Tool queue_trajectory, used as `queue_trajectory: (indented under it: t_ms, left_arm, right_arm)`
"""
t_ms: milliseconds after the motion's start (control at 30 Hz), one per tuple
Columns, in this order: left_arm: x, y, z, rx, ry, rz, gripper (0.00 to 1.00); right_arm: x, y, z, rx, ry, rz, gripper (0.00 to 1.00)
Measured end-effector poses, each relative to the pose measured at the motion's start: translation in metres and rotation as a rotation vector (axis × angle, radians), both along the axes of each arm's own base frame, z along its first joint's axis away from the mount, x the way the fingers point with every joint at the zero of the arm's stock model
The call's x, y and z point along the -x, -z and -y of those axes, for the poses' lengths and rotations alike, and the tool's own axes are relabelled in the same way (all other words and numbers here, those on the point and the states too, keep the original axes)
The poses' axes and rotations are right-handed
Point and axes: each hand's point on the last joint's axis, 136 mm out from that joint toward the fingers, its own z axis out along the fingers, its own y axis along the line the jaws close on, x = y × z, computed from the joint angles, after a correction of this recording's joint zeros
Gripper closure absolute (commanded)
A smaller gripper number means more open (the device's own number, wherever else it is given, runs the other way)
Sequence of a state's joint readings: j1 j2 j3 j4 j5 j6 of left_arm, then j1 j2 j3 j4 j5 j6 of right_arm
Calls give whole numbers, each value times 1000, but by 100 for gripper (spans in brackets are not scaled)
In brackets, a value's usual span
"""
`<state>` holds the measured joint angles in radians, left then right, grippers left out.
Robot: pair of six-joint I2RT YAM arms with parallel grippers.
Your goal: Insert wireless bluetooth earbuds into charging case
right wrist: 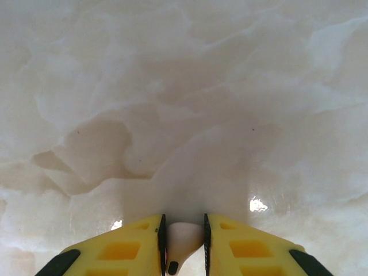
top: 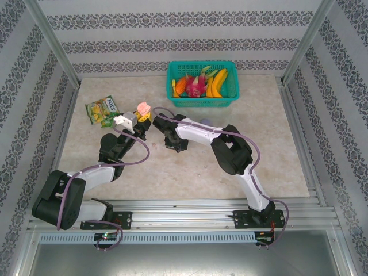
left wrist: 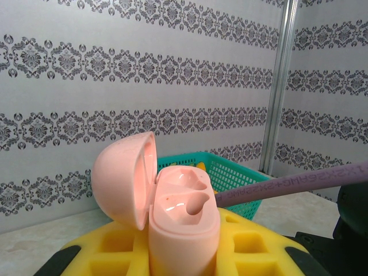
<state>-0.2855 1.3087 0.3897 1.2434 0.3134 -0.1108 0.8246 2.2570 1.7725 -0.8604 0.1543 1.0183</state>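
Observation:
My left gripper [left wrist: 185, 261] is shut on the base of a pale pink charging case [left wrist: 185, 201], held upright. Its lid hangs open to the left and both moulded sockets are empty. From the top, this case [top: 143, 107] sits above the table at the left gripper [top: 137, 117]. My right gripper [right wrist: 183, 244] is down at the marble tabletop [right wrist: 190, 103]. Its yellow fingers [right wrist: 121, 250] press both sides of a pale pink earbud [right wrist: 184, 238] with a dark tip. In the top view the right gripper [top: 173, 144] points down just right of the case.
A teal basket [top: 202, 83] of toy fruit stands at the back of the table, and its mesh wall [left wrist: 241, 172] rises behind the case. A green snack packet [top: 102, 110] lies at the left. A purple cable [left wrist: 299, 183] crosses beside the case.

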Motion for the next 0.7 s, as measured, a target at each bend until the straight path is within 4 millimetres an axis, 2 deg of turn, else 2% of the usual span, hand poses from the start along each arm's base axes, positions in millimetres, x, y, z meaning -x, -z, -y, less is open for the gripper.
queue_trajectory:
  t_ms: [267, 433, 700]
  left_arm:
    - [0, 0, 0, 0, 0, 0, 100]
    - [2, -2, 1, 0, 7, 5, 100]
    - [7, -3, 6, -10, 44, 4, 100]
  right_arm:
    - [-1, -1, 2, -20, -7, 49, 75]
    - [5, -5, 16, -22, -11, 86, 75]
    - [0, -20, 34, -58, 10, 160, 75]
